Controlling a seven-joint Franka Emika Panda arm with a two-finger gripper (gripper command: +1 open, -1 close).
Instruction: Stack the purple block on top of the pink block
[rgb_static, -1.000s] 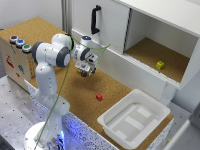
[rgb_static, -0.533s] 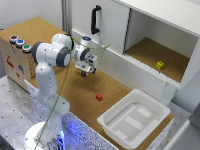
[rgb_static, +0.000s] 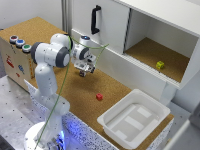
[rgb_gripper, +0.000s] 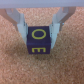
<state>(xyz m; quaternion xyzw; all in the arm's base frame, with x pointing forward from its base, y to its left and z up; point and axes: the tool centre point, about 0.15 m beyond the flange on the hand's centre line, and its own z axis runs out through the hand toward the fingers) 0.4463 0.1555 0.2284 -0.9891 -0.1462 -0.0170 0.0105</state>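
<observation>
The purple block (rgb_gripper: 39, 44), dark with yellow letters on its faces, fills the gap between my gripper's (rgb_gripper: 40, 31) two fingers in the wrist view, and the fingers (rgb_gripper: 21, 25) press against its sides. In the exterior view my gripper (rgb_static: 84, 71) hangs low over the cork table towards the exterior view's left, with the block a dark speck at its tip. The small reddish-pink block (rgb_static: 99, 96) lies alone on the cork, to the exterior view's right of the gripper and nearer the front. I cannot tell whether the purple block rests on the cork.
A white tray (rgb_static: 150, 100) stands at the table's front right corner. Behind the table is a white cabinet with a black handle (rgb_static: 94, 20), and a yellow-green block (rgb_static: 160, 65) sits in its open bay. A box with coloured buttons (rgb_static: 19, 44) is at the left.
The gripper has hardly shifted, a little lower and to the exterior view's left. The pink block has not moved.
</observation>
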